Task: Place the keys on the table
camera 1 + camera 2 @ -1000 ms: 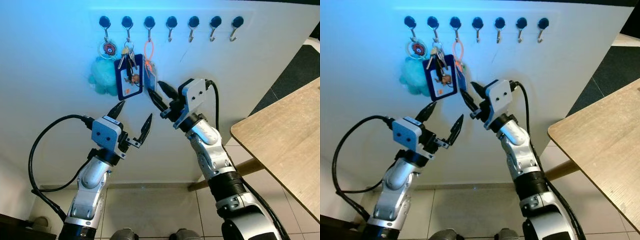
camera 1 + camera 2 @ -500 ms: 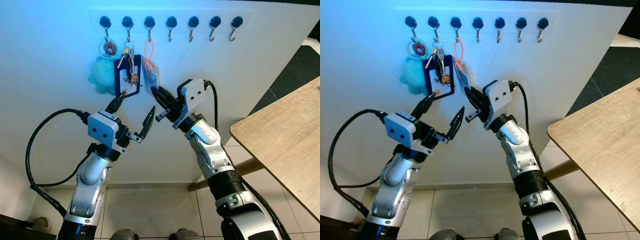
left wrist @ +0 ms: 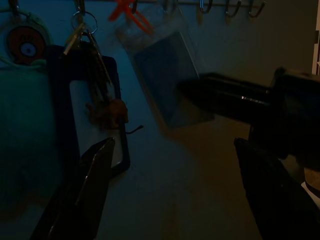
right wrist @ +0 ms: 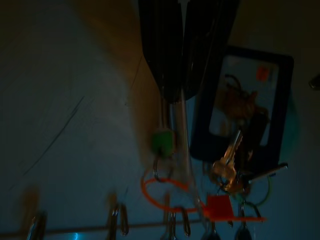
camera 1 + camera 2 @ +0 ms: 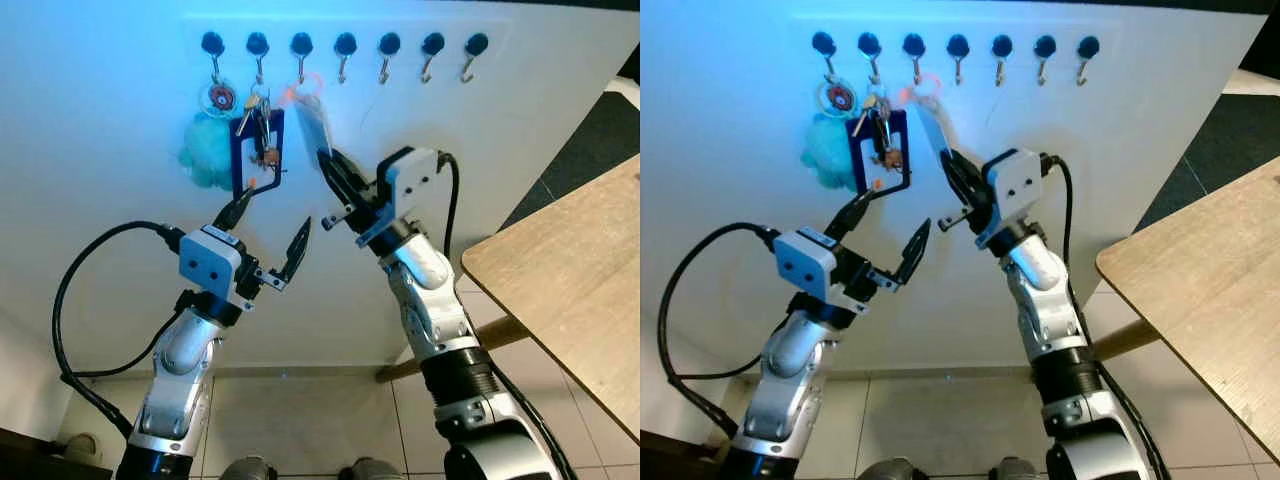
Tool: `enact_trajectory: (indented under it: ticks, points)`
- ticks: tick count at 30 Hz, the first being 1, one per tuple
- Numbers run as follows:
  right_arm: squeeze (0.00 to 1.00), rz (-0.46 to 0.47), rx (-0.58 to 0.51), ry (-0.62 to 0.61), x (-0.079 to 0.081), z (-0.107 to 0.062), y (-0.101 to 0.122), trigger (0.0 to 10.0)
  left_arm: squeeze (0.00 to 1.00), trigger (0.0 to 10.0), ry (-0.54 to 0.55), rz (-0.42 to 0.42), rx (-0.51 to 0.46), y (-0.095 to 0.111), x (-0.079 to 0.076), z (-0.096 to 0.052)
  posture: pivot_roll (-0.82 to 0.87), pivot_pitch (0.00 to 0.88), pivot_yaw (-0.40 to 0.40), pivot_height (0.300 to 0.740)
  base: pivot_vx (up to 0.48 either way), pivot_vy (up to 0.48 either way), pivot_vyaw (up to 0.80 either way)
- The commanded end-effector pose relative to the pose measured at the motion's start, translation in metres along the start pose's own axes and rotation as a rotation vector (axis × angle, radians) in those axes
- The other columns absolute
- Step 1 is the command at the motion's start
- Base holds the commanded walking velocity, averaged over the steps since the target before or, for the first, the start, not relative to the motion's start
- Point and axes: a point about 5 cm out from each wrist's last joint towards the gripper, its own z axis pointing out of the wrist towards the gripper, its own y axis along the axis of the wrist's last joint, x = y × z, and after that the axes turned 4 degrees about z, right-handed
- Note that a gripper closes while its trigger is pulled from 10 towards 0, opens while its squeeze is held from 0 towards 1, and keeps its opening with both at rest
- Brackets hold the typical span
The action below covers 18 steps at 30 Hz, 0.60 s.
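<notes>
Nearest to us, our left pincer point(image 5: 270, 233) hangs raised before the white wall point(image 5: 120, 110) with its two black fingers spread wide and nothing between them. One fingertip sits just below the lower corner of the dark blue card holder point(image 5: 256, 150); we cannot tell whether it touches.

A little farther up, our right pincer point(image 5: 331, 172) reaches toward the row of hooks, its fingers clenched on the clear badge sleeve point(image 5: 313, 122). The sleeve is tilted, lifted up and toward the hooks, and its orange loop point(image 5: 296, 93) bunches just beneath the third hook point(image 5: 301, 46), blurred.

On the wall itself, the keys point(image 5: 258, 112) hang from the second hook point(image 5: 257, 46) on their ring, lying over the blue card holder. In the right wrist view a brass key point(image 4: 229, 159) and a silver key dangle in front of that holder. Beside them, on the first hook point(image 5: 212, 45), hangs a round red-and-white tag point(image 5: 220, 98) with a fluffy teal pom-pom point(image 5: 205, 153) below it. Four more hooks stand bare toward our right.

Off on our right, well apart from the hooks, the wooden surface point(image 5: 570, 280) juts in above the tiled floor point(image 5: 300, 420).
</notes>
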Motion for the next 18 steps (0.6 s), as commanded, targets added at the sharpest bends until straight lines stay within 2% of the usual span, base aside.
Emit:
enact_trajectory:
  ticks: [1,7,18]
  points:
    - [0.0,-0.004,-0.022,0.002,0.003,0.0,0.005,0.0,0.0,10.0,-0.02,0.007,0.021,-0.001,-0.002,-0.004,0.03,0.103,-0.017,0.74,0.0,0.0,0.0]
    - [0.0,-0.001,-0.057,0.031,0.014,0.003,0.014,0.0,0.0,10.0,-0.031,0.007,0.021,-0.002,-0.003,-0.002,0.03,0.104,-0.013,0.74,0.0,0.0,0.0]
    - [0.0,-0.008,-0.093,0.071,0.022,0.009,0.025,0.0,0.0,10.0,-0.03,0.012,0.02,-0.002,-0.004,-0.002,0.03,0.101,-0.019,0.74,0.0,0.0,0.0]
